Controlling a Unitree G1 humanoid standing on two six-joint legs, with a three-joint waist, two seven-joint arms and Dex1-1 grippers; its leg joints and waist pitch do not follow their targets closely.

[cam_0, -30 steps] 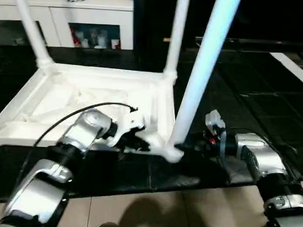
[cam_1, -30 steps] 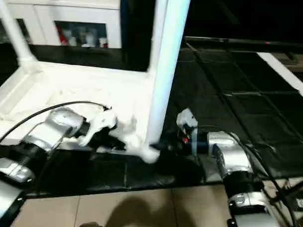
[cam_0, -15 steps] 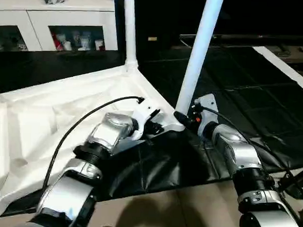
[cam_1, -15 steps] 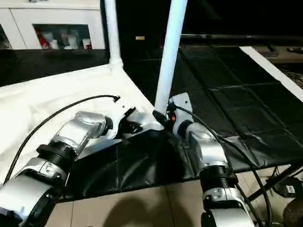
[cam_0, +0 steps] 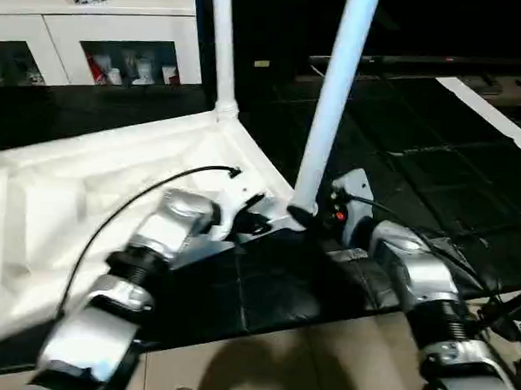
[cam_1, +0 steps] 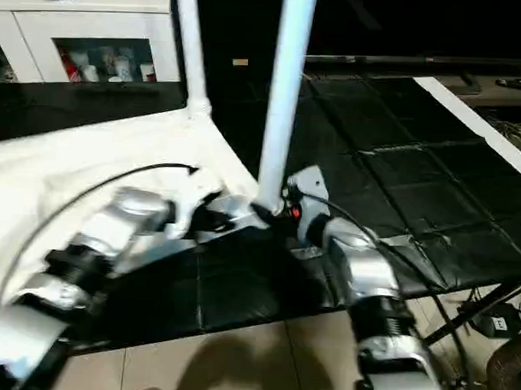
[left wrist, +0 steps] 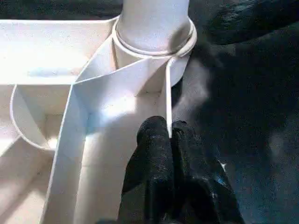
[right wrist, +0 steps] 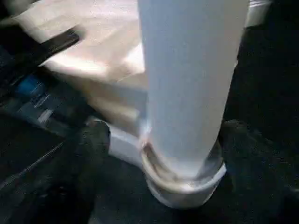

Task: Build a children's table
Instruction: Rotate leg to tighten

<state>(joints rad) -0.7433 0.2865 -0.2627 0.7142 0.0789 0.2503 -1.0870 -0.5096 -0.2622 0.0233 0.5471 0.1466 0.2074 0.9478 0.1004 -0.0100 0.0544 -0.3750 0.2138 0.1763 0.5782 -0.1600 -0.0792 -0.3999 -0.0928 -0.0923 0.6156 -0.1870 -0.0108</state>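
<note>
The children's table [cam_0: 117, 147] lies upside down on a black mat, with two white legs standing up. The near leg [cam_0: 332, 103] rises from the near corner, and a far leg [cam_0: 223, 48] stands behind it. My left gripper [left wrist: 168, 128] is shut on the thin upright rib [left wrist: 167, 93] of the frame, just beside the near leg's socket. My right gripper [right wrist: 168, 140] is open and straddles the near leg's base, one black finger [right wrist: 93, 144] on each side of the collar. From the head view both grippers meet at that corner [cam_0: 285, 217].
A white glass-door cabinet [cam_0: 120, 53] stands at the back left. The black mat [cam_0: 399, 140] spreads to the right, with a white strip [cam_0: 495, 109] at its far right. Tan floor [cam_0: 280, 367] lies in front. A black cable [cam_0: 158, 187] arcs over my left forearm.
The camera has swung, shifting the whole picture. My right gripper's fingers have spread wider around the near leg's base. The left gripper stays shut on the rib.
</note>
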